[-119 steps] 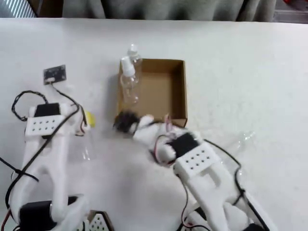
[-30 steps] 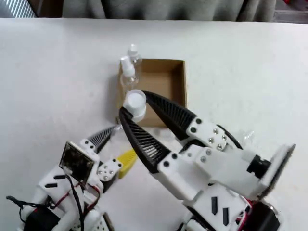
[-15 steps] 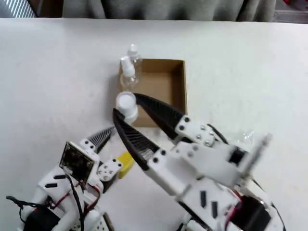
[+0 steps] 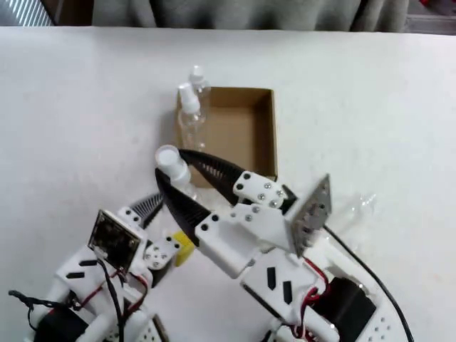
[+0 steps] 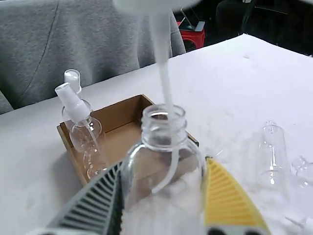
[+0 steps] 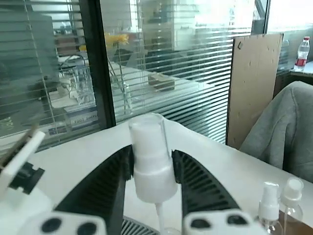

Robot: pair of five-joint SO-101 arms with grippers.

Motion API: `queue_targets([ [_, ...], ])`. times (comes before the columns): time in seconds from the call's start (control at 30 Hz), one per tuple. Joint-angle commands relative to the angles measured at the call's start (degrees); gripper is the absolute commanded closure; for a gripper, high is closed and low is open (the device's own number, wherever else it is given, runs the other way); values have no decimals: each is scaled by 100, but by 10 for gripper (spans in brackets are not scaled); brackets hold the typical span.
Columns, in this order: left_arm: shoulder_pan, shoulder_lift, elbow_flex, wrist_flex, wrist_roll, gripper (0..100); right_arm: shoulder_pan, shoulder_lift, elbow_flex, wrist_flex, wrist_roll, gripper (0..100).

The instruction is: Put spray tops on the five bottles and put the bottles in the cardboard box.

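At the left of the table, the left gripper (image 5: 164, 205) pinches an uncapped clear bottle (image 5: 164, 147) upright between its grey finger and its yellow finger.

Directly above it, the right gripper (image 4: 173, 167) clamps a white spray top (image 6: 152, 171) between two black fingers. The top's thin dip tube (image 5: 164, 73) hangs down through the bottle's open neck and curls inside, but the cap itself sits well above the rim.

Just beyond stands the cardboard box (image 4: 263, 135). Two capped bottles (image 4: 191, 107) stand at its left wall; whether both are inside is unclear.

Farther right, two bare bottles (image 5: 273, 152) lie on the white table (image 4: 370, 85).

Several things could go wrong from here:
- **A crooked cap:** the spray top looks slightly off the neck's axis. Lowered that way, the cap may land tilted on the rim and jam or fail to seat.
- **A buckled tube:** the curled tube could kink against the bottle wall.
- **A slipping bottle:** downward pressure could push the smooth bottle through the left fingers or tip it.
- **A knock nearby:** the right arm works near the box, so a wide swing could topple the standing bottles.
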Motion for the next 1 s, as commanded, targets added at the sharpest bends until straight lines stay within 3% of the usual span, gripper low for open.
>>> queue_targets([
  [0.0,-4,-31,-343,0,-35,980,-40,-66,-53,409,-70,958],
  [0.17,-4,-31,-352,0,-35,980,-40,-110,-62,769,-70,807],
  [0.5,-286,-31,-352,-9,-35,980,277,-233,-642,1270,-62,805],
  [0.57,-418,-31,-352,-26,-35,980,444,-400,-747,1402,-62,837],
  [0.67,-479,-31,-352,-44,-35,980,681,-602,-730,1552,-44,982],
  [0.97,-848,-31,-352,-369,176,979,919,-1305,466,1912,-62,983],
])
